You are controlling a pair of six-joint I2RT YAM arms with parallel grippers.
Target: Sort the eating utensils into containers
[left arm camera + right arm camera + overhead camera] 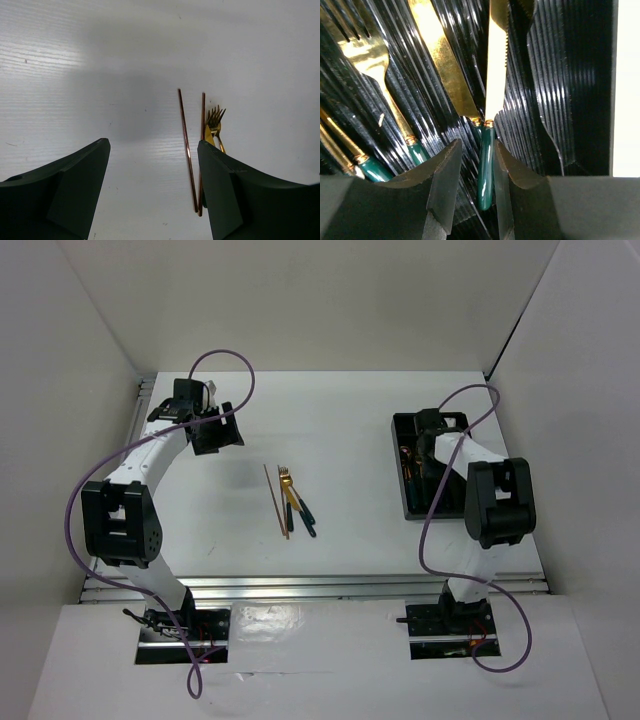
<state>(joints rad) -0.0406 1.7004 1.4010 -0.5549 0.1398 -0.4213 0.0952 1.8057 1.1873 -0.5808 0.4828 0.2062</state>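
Two brown chopsticks (275, 500) and gold forks with dark green handles (292, 495) lie together at the table's middle. My left gripper (215, 430) hovers open to their far left; in its wrist view the chopsticks (186, 145) and fork tines (215, 120) sit beside the right finger, with nothing between the fingers (152, 145). My right gripper (476, 150) is down inside the black tray (415, 508). A gold knife's green handle (485, 170) stands between its fingers against the right one, with a gap on the left side.
The ribbed tray (570, 75) also holds a gold fork (365, 55), a second knife (442, 60) and more green-handled pieces at the left. White walls close in the table on three sides. A purple cable loops over each arm.
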